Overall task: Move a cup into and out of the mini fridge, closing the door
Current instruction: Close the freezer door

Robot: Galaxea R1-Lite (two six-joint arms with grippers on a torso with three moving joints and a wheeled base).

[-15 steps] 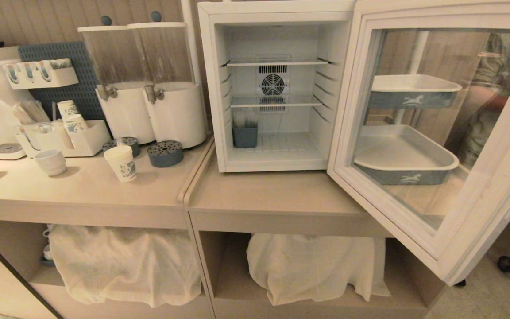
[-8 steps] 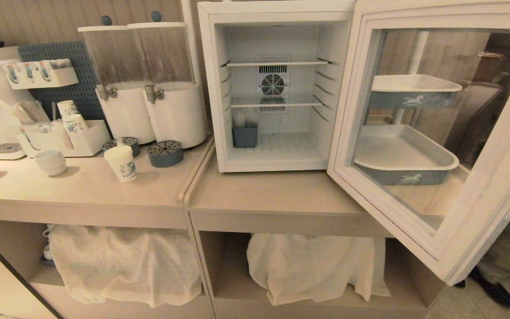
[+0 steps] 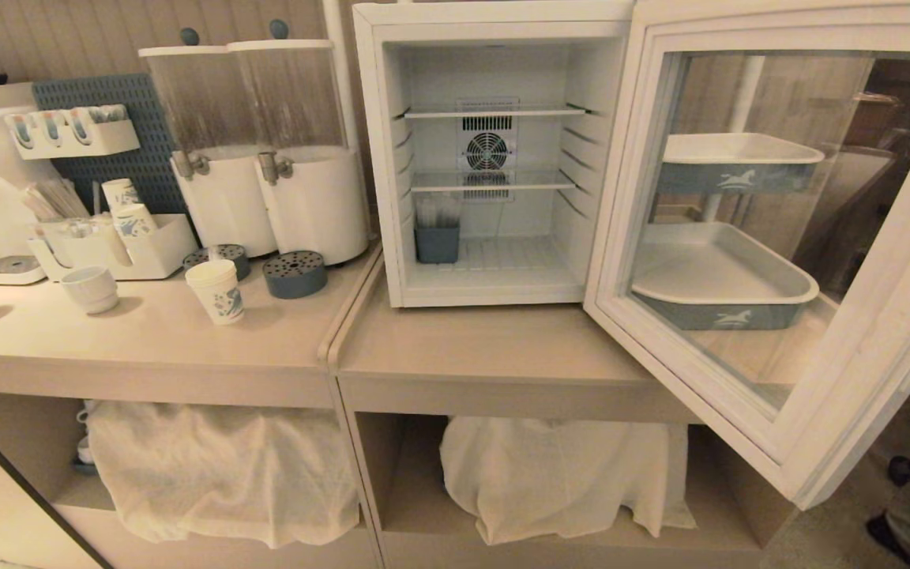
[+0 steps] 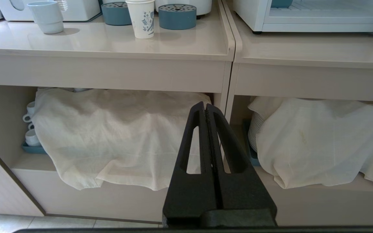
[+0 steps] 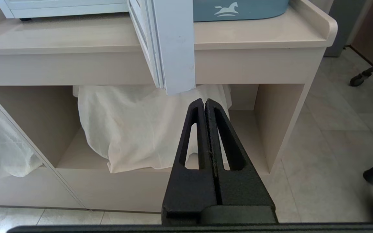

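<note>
Left gripper (image 4: pixel 205 106), right gripper (image 5: pixel 205 103): pressed closed, empty, parked low. Cup (image 3: pixel 216 291): likely light, crushable. Best held gently mid-wall.

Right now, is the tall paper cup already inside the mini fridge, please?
No, the cup stands on the counter, left of the mini fridge.
</note>
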